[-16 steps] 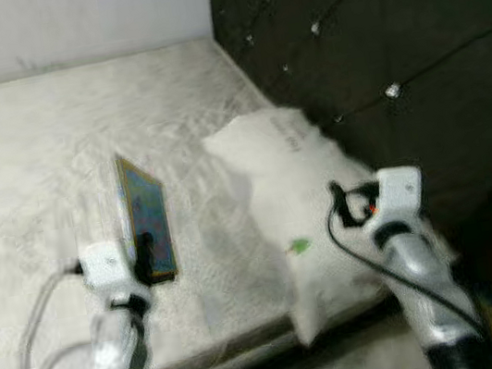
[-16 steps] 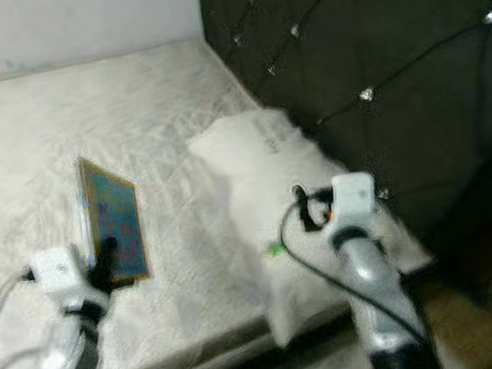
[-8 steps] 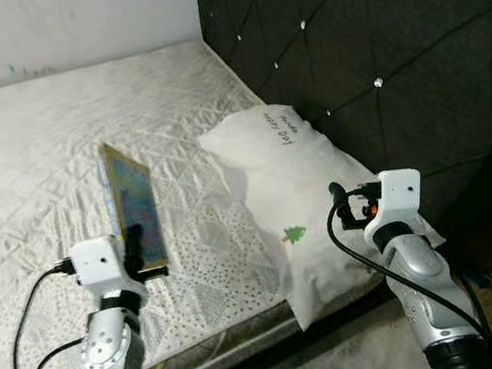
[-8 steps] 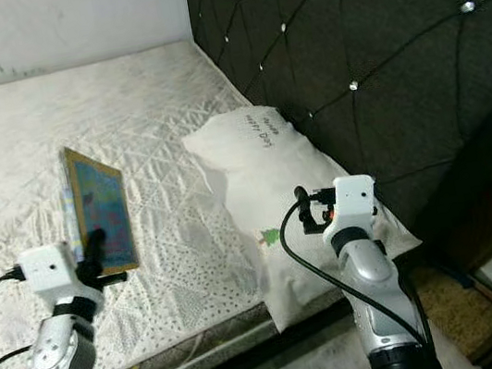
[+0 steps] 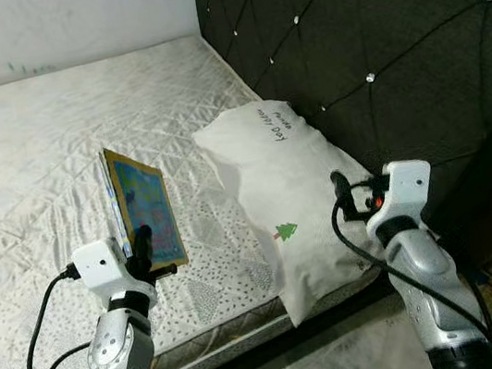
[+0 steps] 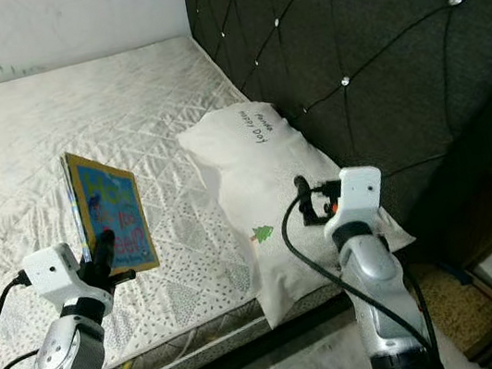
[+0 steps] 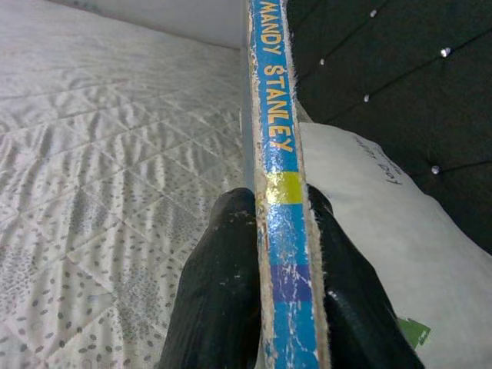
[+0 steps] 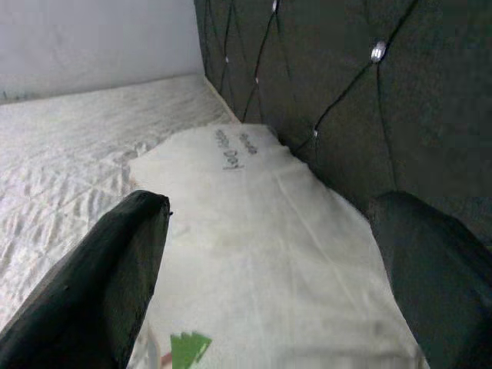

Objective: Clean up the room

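The left gripper [image 5: 147, 253] is pinching a thin picture book [image 5: 145, 206] by its spine, near the lower end, holding it upright above the bare quilted mattress [image 5: 27, 163]. In the left wrist view the two black fingers [image 7: 219, 284] are pressing on either side of the book's worn blue spine [image 7: 280, 192], which is carrying the yellow lettering "MANDY STANLEY"; the lower end of the spine is running out of the frame between the fingers. From the head camera the book's cover is showing as blue with a tan border, but its drawing is too small to read, and the part behind the fingers is hidden.

The right gripper [image 6: 303, 202] is hovering over the lower half of a white pillow [image 6: 264, 210], with its fingers spread wide apart and holding nothing. In the right wrist view each finger [image 8: 115, 277] is sitting at an opposite side of the frame, cut off at the edges, with the pillow lying between them. The pillow is resting against the dark tufted headboard [image 5: 373, 42], its near end overhanging the mattress edge. Dark handwriting near its top end is probably two short words, though it is too faint to make out, and a small green tree mark [image 5: 284, 231] is sitting lower down. The book and the pillow are near each other but apart.
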`<state>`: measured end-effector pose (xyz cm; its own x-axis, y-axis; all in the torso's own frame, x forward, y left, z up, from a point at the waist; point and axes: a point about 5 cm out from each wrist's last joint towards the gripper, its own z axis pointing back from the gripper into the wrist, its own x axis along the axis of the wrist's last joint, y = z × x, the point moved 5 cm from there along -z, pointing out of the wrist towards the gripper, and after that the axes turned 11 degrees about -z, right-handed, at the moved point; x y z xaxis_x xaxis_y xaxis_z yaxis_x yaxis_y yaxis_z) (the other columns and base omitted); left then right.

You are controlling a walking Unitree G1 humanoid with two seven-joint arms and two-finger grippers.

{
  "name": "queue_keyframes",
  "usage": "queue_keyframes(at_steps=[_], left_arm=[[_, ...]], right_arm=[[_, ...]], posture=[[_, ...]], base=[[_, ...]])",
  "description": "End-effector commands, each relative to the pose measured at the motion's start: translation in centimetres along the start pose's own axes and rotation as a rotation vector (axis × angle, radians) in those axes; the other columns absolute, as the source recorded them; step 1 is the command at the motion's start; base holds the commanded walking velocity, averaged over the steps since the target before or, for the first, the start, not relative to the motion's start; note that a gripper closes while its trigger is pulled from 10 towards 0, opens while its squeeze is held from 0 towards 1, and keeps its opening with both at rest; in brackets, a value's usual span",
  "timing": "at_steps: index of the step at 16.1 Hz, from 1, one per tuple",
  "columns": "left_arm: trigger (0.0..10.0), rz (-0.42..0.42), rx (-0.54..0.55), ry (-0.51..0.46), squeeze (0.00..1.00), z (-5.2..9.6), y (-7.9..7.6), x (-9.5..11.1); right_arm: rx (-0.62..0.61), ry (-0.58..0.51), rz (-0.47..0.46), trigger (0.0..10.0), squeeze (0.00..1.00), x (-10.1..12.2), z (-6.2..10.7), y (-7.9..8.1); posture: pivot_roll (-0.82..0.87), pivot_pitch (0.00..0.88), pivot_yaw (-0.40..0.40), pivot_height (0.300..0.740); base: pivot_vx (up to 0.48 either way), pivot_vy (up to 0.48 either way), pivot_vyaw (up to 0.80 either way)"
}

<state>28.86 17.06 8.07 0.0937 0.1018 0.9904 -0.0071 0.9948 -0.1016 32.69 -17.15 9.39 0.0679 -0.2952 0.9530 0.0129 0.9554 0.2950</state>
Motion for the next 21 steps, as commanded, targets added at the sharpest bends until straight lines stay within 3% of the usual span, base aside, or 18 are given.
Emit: queue_keyframes(at_steps=[1,7,13,21], left_arm=[[10.0,0.006,-0.018,-0.030,0.00,0.06,-0.39,0.92],[10.0,-0.004,0.005,-0.010,0.00,-0.27,-0.03,0.88],[10.0,-0.026,0.002,-0.009,0.00,-0.39,-0.14,0.88],[10.0,-0.038,0.020,-0.018,0.00,-0.72,0.33,1.24]], right_arm=[[0.016,-0.006,-0.004,10.0,0.00,0.29,0.03,0.37],[0.020,0.002,-0.011,10.0,0.00,0.32,0.08,0.52],[0.029,0.014,-0.010,10.0,0.00,0.08,0.06,0.57],[0.035,0.027,0.003,10.0,0.00,-0.07,-0.26,0.60]], posture=[[-0.01,0.042,-0.032,0.740],[-0.02,0.046,-0.027,0.740],[-0.02,0.042,-0.030,0.677],[-0.01,0.060,-0.041,0.667]], base=[[0.000,0.000,0.00],[0.000,0.000,0.00],[0.000,0.000,0.00],[0.000,0.000,0.00]])
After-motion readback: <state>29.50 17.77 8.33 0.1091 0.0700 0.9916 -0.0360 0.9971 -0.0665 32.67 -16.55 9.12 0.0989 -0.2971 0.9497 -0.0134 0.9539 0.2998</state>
